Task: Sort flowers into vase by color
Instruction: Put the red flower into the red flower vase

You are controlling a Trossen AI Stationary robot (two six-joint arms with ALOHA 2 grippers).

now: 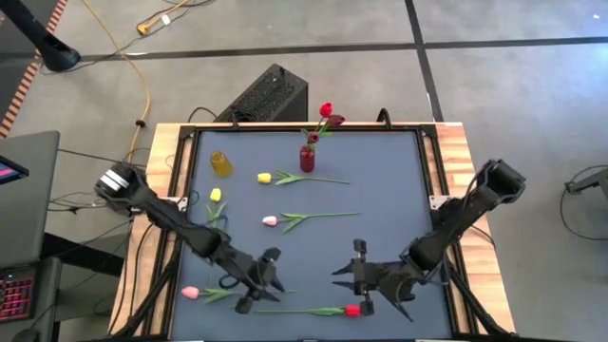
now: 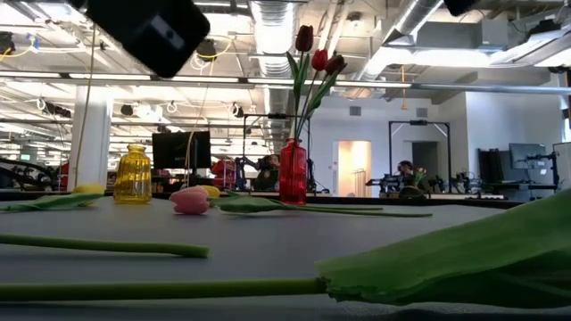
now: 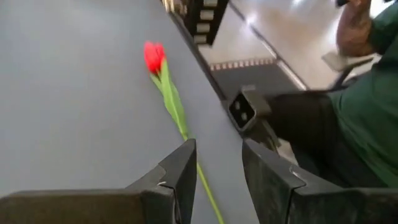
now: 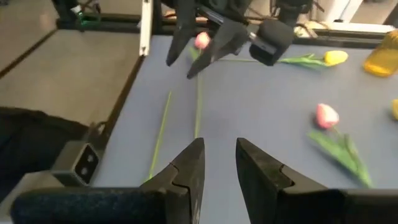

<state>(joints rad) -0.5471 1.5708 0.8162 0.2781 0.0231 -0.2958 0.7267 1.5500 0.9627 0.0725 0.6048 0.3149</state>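
Flowers lie spread flat across the tabletop (image 1: 380, 180), each apart from the rest, so that 1 stem can be taken without disturbing another. The red vase (image 1: 307, 158) at the far edge already holds 3 red and maroon tulips; the yellow vase (image 1: 220, 163) stands empty to its left. 2 yellow tulips (image 1: 265, 177) and 2 pink tulips (image 1: 269, 220) lie loose. The red tulip (image 1: 352, 310) lies along the near edge, between both arms.

The left gripper (image 1: 258, 282) is well above that stem's green end, jaws partly open and holding nothing; the stem (image 3: 208, 193) lies on the table below its fingers. The right gripper (image 1: 366, 282) is moving near the red head, likewise partly open and empty.

Judgement: the red tulip is the next pick, bound for the red vase.
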